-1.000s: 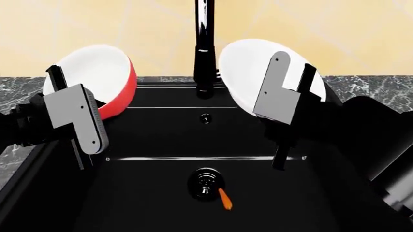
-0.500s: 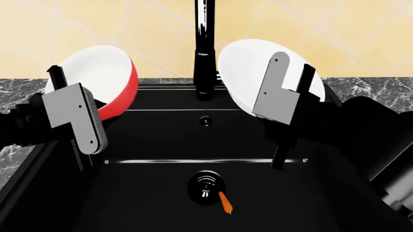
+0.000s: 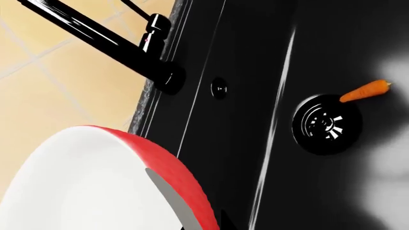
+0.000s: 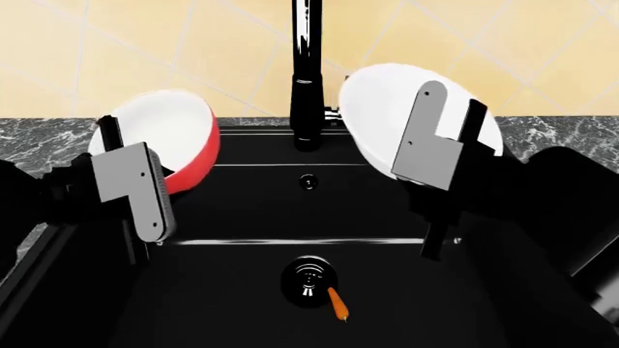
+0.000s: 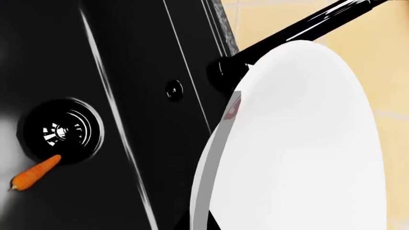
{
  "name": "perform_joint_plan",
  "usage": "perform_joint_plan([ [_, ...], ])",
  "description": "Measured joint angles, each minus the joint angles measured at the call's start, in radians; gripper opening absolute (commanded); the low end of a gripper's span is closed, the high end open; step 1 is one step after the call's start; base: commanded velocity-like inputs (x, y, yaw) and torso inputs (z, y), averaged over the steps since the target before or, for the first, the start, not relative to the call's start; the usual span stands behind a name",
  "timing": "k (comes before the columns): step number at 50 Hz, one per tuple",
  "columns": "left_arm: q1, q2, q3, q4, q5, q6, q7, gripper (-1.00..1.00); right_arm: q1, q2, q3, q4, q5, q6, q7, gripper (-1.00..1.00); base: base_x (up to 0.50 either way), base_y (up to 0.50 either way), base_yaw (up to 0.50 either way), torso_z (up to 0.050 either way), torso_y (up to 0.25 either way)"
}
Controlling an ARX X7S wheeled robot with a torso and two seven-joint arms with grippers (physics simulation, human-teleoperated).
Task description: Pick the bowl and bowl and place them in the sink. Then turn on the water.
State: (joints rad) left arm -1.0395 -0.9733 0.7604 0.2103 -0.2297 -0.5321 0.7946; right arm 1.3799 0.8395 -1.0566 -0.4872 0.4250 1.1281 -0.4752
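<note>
Both arms reach over the sink. Left gripper grasps the red bowl by its rim, tilted, at the sink's left. Right gripper grasps the white bowl, steeply tilted, beside the tap. Wrist views show a carrot touching the drain.

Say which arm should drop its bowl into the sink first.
Left, probably. Its red bowl hangs lower, nearer the sink floor; the right arm's white bowl sits higher beside the tap.
</note>
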Motion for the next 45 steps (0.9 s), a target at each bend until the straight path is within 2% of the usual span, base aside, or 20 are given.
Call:
perform_joint_plan([
  [45,0.052,0.167,0.158,-0.279,0.098,0.077,0.026,-1.00,-0.011,0.022,0.018,-0.004,0.016,0.013,0.010,-1.00,0.00,0.00,0.00,0.000,0.001],
])
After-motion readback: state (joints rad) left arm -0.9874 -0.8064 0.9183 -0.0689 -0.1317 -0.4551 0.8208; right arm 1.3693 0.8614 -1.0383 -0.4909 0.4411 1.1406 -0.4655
